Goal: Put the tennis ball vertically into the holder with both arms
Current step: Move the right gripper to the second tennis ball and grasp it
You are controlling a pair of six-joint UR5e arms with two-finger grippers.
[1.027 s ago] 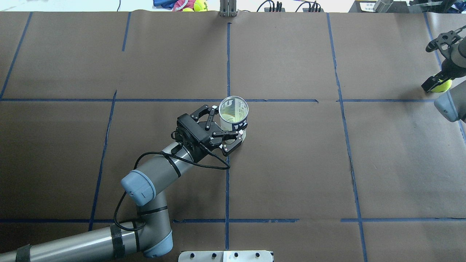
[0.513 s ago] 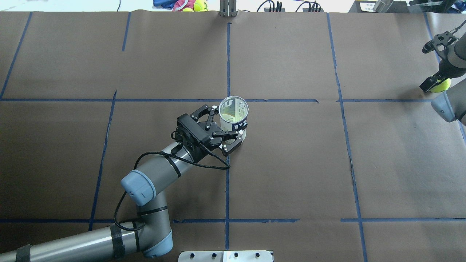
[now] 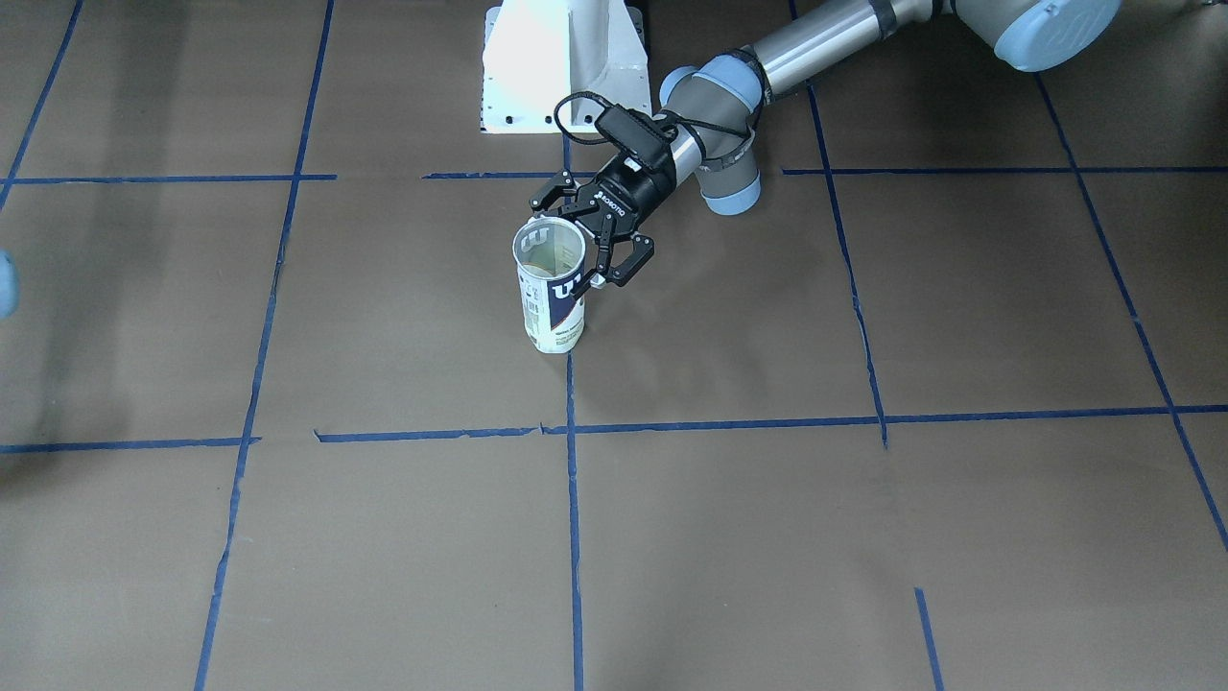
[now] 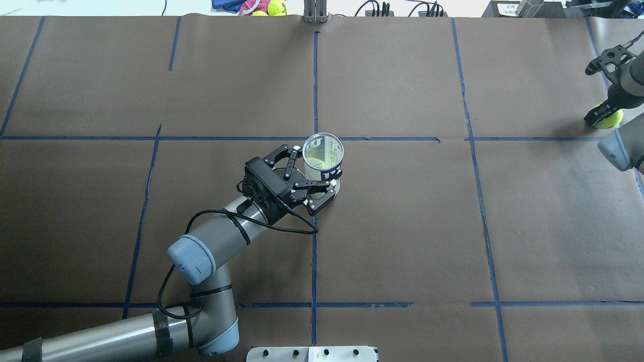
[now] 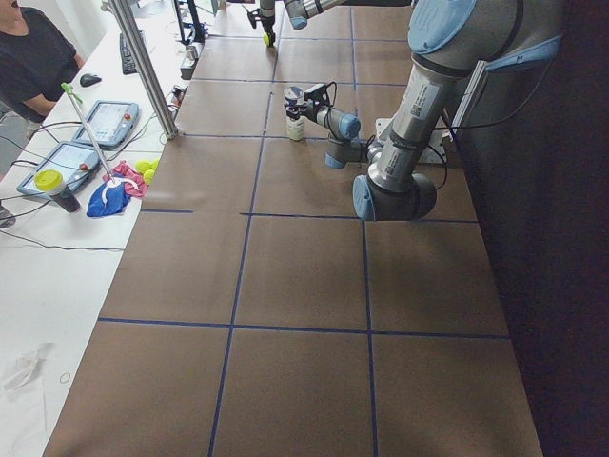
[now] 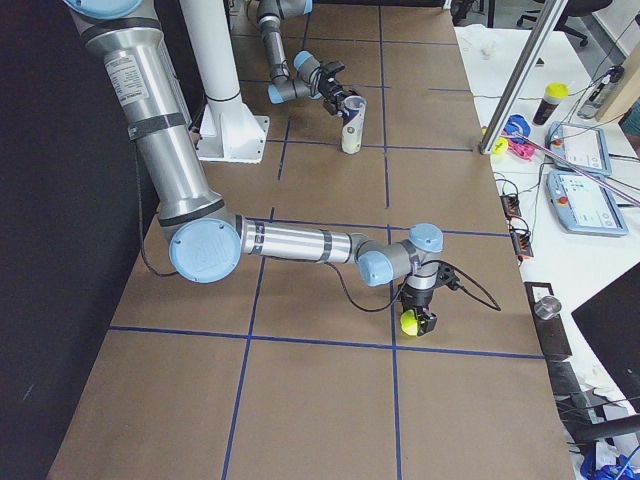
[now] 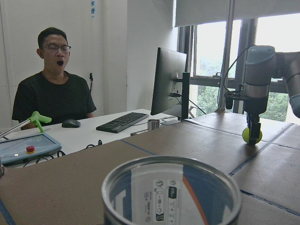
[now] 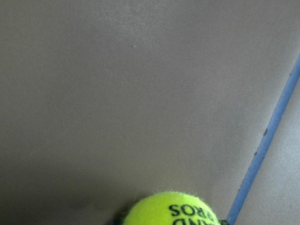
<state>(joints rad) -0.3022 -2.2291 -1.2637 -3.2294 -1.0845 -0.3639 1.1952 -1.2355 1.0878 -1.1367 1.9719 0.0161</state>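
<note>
The holder (image 3: pixel 552 307) is clasped by the left fingers (image 4: pixel 322 198) — one on each side of its wall, just under the metal rim. It is held upright on the bench (image 4: pixel 402 226), mouth open upward, near the middle where two blue tape lines (image 4: pixel 315 75) cross. The left arm (image 4: pixel 216 236) is stretched low over the bench from the near left. The ball (image 4: pixel 611 119) is between the closing right fingers (image 4: pixel 594 115), which are pointed straight down at the bench's right end — well apart from the holder. Whether the ball is touching the bench or is just above it cannot be told. A seated person (image 7: pixel 51 93) is seen at a white desk beyond the far edge.
</note>
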